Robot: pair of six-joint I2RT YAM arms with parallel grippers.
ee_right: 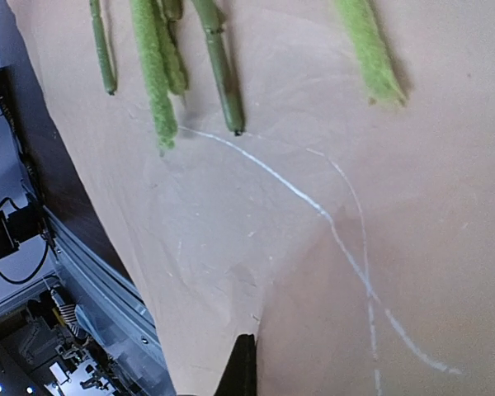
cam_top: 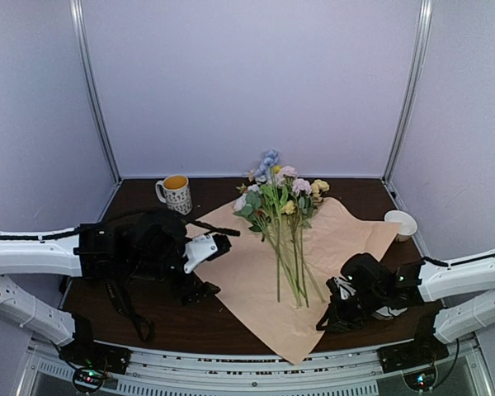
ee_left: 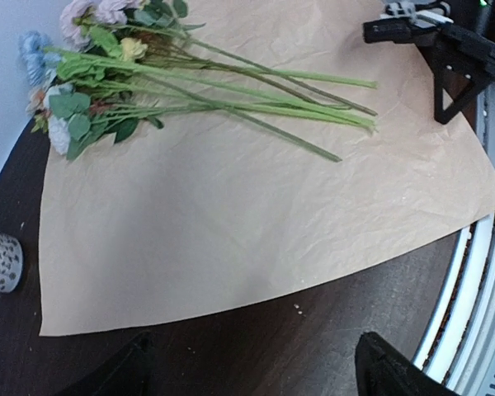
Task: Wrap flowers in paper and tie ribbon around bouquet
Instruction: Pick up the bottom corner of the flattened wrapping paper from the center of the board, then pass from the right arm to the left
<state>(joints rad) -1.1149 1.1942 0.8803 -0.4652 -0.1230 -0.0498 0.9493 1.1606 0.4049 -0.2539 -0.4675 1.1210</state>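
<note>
Paper (cam_top: 256,272) overhangs the table's near edge; right pincer (ee_right: 243,367) pinches it, left pincer (ee_left: 247,375) gapes wide.

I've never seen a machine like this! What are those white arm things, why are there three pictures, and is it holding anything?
They are two robot arms bolted to the near edge of a dark table. One picture looks down from above; the other two come from small cameras on each wrist.

On the table lies a big peach-tan paper with flowers on it, stems pointing toward the arms. A mug and a small white cup stand further back.

The left hand is open, near the paper's left edge, holding nothing. The right hand is shut at the paper's right side, near the stem ends; it seems to pinch the paper, but I can't be sure.
</note>
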